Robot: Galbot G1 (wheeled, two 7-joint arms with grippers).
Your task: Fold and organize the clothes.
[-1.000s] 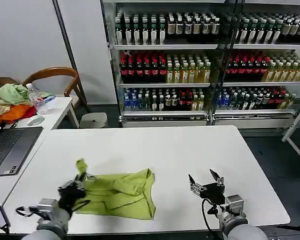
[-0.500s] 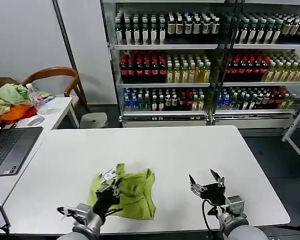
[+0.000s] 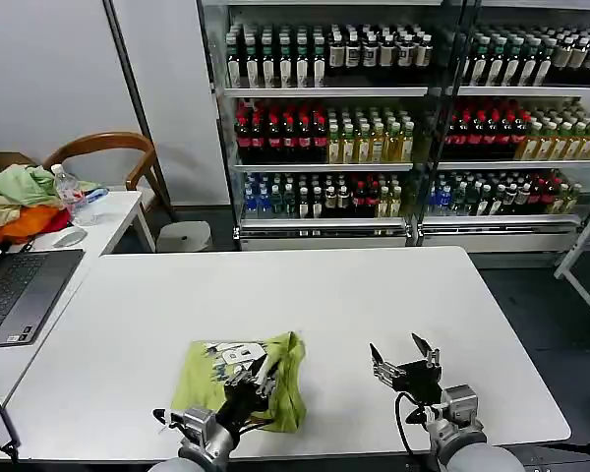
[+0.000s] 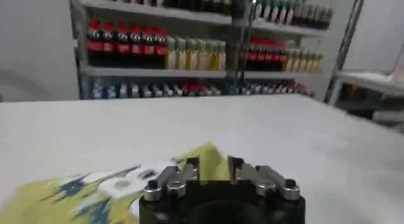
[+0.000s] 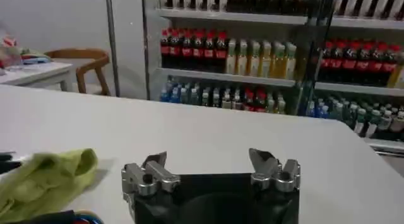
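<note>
The lime yellow-green T-shirt (image 3: pixel 192 388) lies folded near the front edge of the white table (image 3: pixel 324 295), its white and dark printed graphic (image 3: pixel 231 354) facing up. My left gripper (image 3: pixel 259 372) sits low over the shirt's right part. In the left wrist view its fingers (image 4: pixel 192 168) stand close together with yellow cloth (image 4: pixel 211 157) between them, and the graphic side (image 4: pixel 69 194) spreads beside them. My right gripper (image 3: pixel 398 352) waits open above bare table to the right of the shirt. From the right wrist view, that gripper (image 5: pixel 208 159) holds nothing and the shirt's edge (image 5: pixel 44 178) lies off to one side.
A side desk on the left carries a laptop (image 3: pixel 15 290), a water bottle (image 3: pixel 69 192) and a heap of pale green and orange cloth (image 3: pixel 20 202). Behind it stands a wooden chair (image 3: pixel 108 147). Drink shelves (image 3: pixel 374 128) line the back wall.
My left gripper swept from the shirt's left side to the right, carrying cloth over. The shirt went from spread wide to a narrower fold with the graphic on top. The right gripper stayed put.
</note>
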